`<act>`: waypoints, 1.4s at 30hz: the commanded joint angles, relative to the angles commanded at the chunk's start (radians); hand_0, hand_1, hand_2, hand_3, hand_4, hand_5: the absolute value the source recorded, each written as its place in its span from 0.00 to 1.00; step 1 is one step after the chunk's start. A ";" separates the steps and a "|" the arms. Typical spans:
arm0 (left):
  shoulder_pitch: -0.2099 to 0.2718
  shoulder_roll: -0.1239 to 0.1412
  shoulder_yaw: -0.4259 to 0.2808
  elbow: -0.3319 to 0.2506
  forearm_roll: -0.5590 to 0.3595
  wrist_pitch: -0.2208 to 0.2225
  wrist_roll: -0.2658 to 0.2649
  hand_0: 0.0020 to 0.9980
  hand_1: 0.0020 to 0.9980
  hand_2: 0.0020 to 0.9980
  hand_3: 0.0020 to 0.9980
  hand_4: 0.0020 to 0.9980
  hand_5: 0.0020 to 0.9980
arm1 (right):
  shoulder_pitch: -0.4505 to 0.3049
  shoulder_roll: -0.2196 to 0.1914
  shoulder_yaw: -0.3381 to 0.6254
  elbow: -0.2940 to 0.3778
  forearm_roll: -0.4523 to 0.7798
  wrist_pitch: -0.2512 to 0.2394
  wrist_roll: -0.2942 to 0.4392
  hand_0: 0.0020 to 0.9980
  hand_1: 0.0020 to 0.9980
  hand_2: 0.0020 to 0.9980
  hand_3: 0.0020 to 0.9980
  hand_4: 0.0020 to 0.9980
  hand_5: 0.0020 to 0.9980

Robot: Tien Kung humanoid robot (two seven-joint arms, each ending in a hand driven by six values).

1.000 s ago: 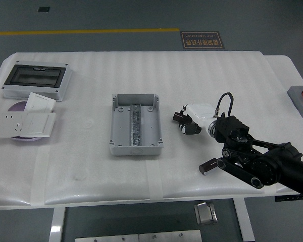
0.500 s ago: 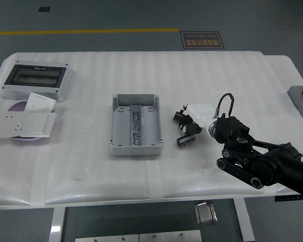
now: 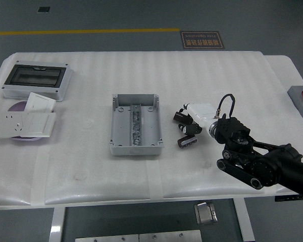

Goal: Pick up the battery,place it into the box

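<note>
The open grey box (image 3: 135, 124) lies in the middle of the table, with a metal rail along its floor. My right hand (image 3: 186, 128) rests just right of the box's right wall, white palm (image 3: 199, 112) facing up and black fingers (image 3: 186, 141) curled. Between the curled fingers sits a small dark cylinder, the battery (image 3: 180, 116), largely hidden by them. The black right arm (image 3: 262, 164) runs in from the lower right corner. My left arm is out of the picture.
A grey enclosure with a dark lid (image 3: 34, 80) sits at the far left. White socket plates (image 3: 25, 123) lie on a purple disc (image 3: 15, 107) below it. A grey block (image 3: 302, 101) stands at the right edge.
The thumb has swung in from the lower right toward the other fingers. The hand itself has stayed beside the box's right wall.
</note>
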 joint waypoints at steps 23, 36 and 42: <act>0.000 -0.001 -0.010 0.000 0.004 0.001 0.000 0.64 0.70 0.65 0.60 0.48 0.18 | 0.000 0.004 -0.016 -0.003 -0.012 -0.024 0.000 0.43 0.27 0.47 0.68 0.38 0.08; 0.002 0.001 -0.013 0.000 0.009 0.002 -0.002 0.64 0.70 0.65 0.60 0.49 0.18 | 0.003 -0.014 0.044 0.035 -0.028 -0.048 0.006 0.42 0.27 0.46 0.67 0.36 0.05; 0.004 0.000 -0.014 0.000 0.009 0.002 -0.002 0.64 0.70 0.65 0.60 0.50 0.19 | -0.015 -0.027 0.116 0.117 -0.027 -0.056 0.004 0.41 0.26 0.45 0.66 0.35 0.05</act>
